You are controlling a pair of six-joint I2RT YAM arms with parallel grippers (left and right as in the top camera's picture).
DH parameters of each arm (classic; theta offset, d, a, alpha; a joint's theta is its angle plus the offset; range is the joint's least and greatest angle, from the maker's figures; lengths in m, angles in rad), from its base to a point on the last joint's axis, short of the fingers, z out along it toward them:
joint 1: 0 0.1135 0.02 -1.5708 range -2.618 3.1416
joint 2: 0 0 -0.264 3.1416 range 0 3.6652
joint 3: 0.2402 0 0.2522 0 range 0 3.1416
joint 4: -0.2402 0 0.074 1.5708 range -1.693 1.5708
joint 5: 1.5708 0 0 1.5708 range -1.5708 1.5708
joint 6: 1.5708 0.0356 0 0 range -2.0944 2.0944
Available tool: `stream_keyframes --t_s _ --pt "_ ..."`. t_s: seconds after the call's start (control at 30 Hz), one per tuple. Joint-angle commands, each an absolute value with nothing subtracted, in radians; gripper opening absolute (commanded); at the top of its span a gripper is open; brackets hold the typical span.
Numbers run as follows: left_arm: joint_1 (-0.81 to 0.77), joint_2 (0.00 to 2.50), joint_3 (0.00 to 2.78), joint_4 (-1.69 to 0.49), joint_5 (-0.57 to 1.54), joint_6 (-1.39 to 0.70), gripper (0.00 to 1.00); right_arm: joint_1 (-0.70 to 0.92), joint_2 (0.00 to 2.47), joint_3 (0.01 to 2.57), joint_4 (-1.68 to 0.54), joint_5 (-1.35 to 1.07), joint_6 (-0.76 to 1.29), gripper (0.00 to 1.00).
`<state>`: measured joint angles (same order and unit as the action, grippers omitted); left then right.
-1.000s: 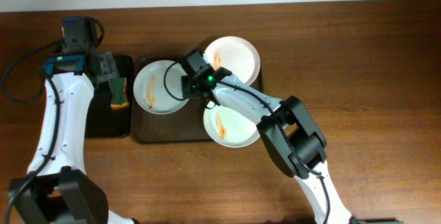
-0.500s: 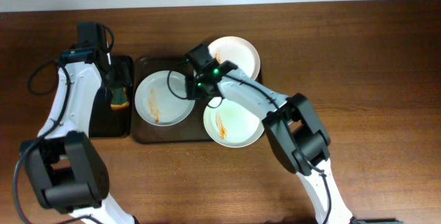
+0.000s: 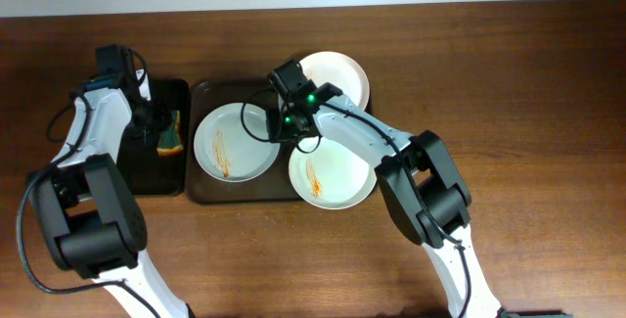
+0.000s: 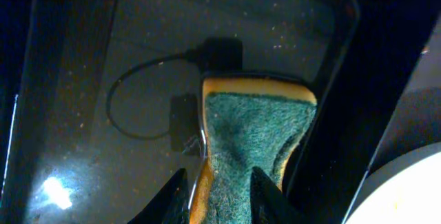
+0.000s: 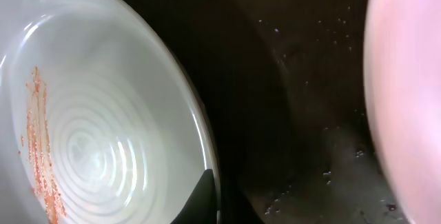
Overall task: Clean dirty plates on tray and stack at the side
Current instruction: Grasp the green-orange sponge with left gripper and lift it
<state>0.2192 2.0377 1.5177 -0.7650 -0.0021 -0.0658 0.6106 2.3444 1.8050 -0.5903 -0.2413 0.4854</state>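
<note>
Three white plates lie on the dark brown tray point(image 3: 202, 189): a streaked one at left point(image 3: 235, 144), a streaked one at front right point(image 3: 333, 176), and one at the back right point(image 3: 337, 78). My right gripper point(image 3: 285, 126) is shut on the right rim of the left plate point(image 5: 103, 127), one finger point(image 5: 205, 195) lying on top of the rim, and its fingertips meet there point(image 5: 215, 200). My left gripper point(image 3: 156, 127) is over the black bin. It is still part open, closing on a green and orange sponge point(image 4: 251, 138).
The black bin point(image 3: 147, 176) stands left of the tray, its wet floor point(image 4: 96, 79) reflecting a cable. A plate's edge point(image 4: 406, 189) shows at the left wrist view's lower right. The back plate point(image 5: 406, 79) is a blur at the right. Bare wooden table point(image 3: 528, 113) stretches right.
My left gripper has come down into the bin and is closing on the sponge. My right gripper has closed on the left plate's rim, and that plate has shifted slightly toward the front.
</note>
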Motion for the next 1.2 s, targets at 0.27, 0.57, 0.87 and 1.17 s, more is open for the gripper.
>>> stream_keyframes --t_s 0.27,0.57,0.87,1.17 --pt "0.216 2.069 1.522 -0.781 0.046 0.016 0.46 0.611 2.368 1.816 -0.588 -0.213 0.472 0.04" --pt "0.216 2.130 1.521 -0.781 0.072 0.012 0.26 0.611 2.368 1.816 -0.587 -0.213 0.472 0.04" --pt "0.216 2.081 1.567 -0.823 0.076 -0.015 0.01 0.611 2.368 1.816 -0.587 -0.213 0.472 0.04" --pt "0.216 1.875 1.605 -0.989 -0.054 -0.014 0.01 0.607 2.368 1.817 -0.580 -0.237 0.472 0.04"
